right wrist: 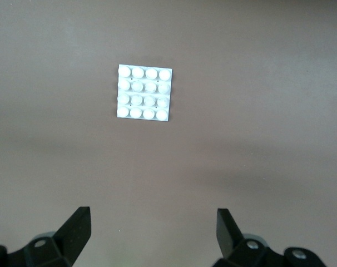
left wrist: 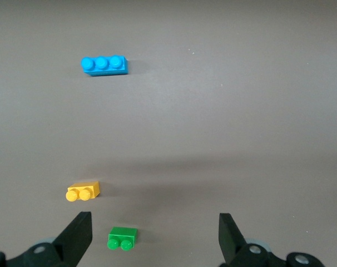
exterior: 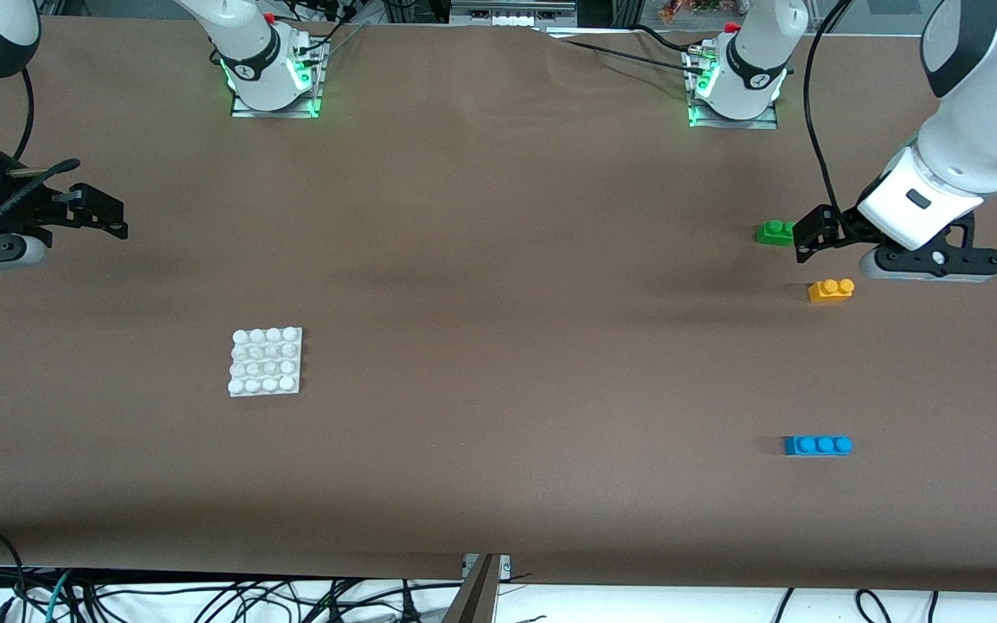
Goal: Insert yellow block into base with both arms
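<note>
Yellow block (exterior: 831, 290) looks light, rigid, slick — I'd pinch its flat sides (left gripper (exterior: 813, 232) spread, at its 11 o'clock); right gripper (exterior: 93, 210) waits, spread.

yellow block (exterior: 831, 290): flat on table, studs up | base (exterior: 266, 362): flat, well apart

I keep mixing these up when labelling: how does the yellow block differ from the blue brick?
The yellow block is orange-yellow with two studs; the blue brick is blue, longer, with three studs. The yellow block lies farther from the front camera, beside the left gripper; the blue brick lies nearer. Both rest studs-up on the table, untouched.
</note>
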You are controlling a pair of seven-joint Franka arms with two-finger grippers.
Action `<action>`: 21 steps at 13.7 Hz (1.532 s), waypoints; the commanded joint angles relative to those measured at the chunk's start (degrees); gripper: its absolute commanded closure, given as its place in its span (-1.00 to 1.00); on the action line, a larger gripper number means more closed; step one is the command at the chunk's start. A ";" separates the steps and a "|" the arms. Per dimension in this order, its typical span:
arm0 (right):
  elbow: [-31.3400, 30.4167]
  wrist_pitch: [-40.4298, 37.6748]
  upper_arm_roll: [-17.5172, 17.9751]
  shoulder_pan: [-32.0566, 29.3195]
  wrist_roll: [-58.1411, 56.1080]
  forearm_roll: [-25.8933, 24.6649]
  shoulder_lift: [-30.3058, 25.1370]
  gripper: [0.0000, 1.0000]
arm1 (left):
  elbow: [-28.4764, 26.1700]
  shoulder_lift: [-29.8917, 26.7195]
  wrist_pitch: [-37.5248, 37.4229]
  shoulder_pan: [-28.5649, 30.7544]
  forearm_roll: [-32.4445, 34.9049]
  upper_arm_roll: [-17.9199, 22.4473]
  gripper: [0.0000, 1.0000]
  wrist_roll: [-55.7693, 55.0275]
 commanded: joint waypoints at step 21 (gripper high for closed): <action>-0.94 -0.36 0.10 -0.22 0.34 0.23 -0.55 -1.00 | 4.52 2.46 -2.51 0.02 -1.04 -1.30 -1.00 -0.14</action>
